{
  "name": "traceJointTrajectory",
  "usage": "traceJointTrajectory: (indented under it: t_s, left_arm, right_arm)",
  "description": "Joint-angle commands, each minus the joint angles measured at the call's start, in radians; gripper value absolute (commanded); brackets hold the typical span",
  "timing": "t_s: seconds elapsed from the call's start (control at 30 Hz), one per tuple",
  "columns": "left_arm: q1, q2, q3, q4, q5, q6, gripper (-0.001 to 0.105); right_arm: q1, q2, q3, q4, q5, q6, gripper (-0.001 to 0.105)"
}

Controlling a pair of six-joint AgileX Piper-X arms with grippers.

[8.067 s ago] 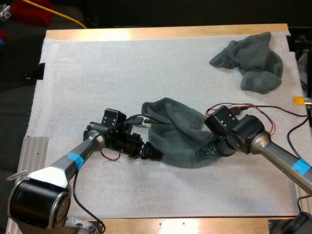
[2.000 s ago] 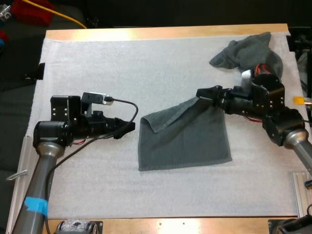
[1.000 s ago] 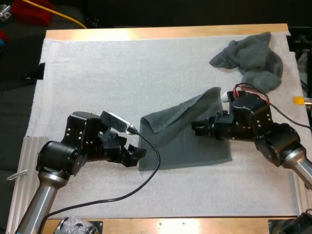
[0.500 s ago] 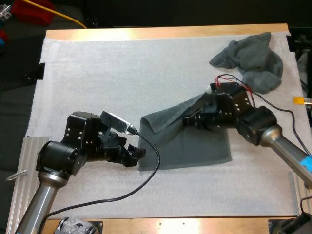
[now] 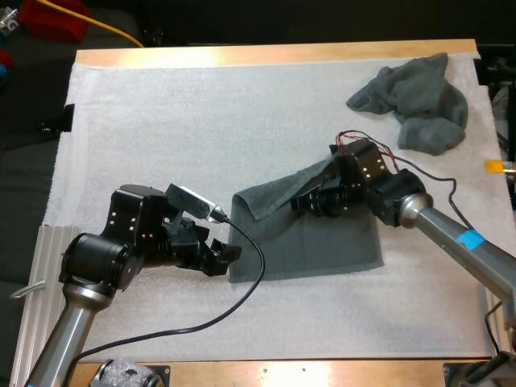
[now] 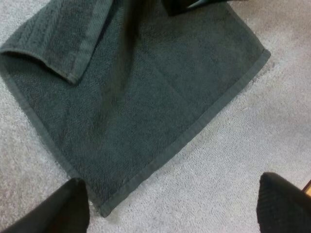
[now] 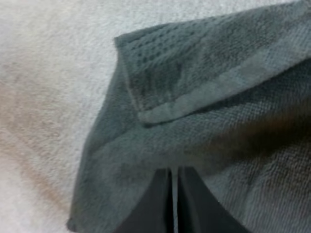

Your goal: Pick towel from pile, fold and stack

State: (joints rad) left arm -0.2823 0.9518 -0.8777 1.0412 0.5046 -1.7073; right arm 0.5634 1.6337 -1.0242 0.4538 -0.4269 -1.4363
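A dark grey-green towel (image 5: 310, 238) lies spread flat on the white mat, its far-left corner folded over onto itself (image 5: 260, 201). My right gripper (image 5: 300, 203) is moving left well above the towel's far part, just right of that flap. In the right wrist view its fingers (image 7: 173, 194) are shut together with nothing between them, pointing at the folded flap (image 7: 194, 73). My left gripper (image 5: 226, 256) sits at the towel's near-left corner. It stands open in the left wrist view (image 6: 170, 204), with the towel's corner (image 6: 104, 208) between the spread fingertips and untouched.
A crumpled pile of the same towels (image 5: 419, 101) lies at the mat's far right corner. The white mat (image 5: 201, 121) stretches bare to the left and front of the spread towel. The wooden table edge (image 5: 274, 53) runs along the far side.
My right gripper has moved left above the towel toward the folded corner. The left gripper has risen and opened wider, and the towel has gone from a bunched heap to lying spread flat.
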Motion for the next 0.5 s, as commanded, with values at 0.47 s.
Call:
traceJointTrajectory:
  t_s: [0.47]
  left_arm:
    - [-0.005, -0.008, -0.004, -0.005, -0.008, 0.000, 0.069]
  right_arm:
    - [0.000, 0.116, -0.014, -0.085, -0.002, 0.003, 0.001]
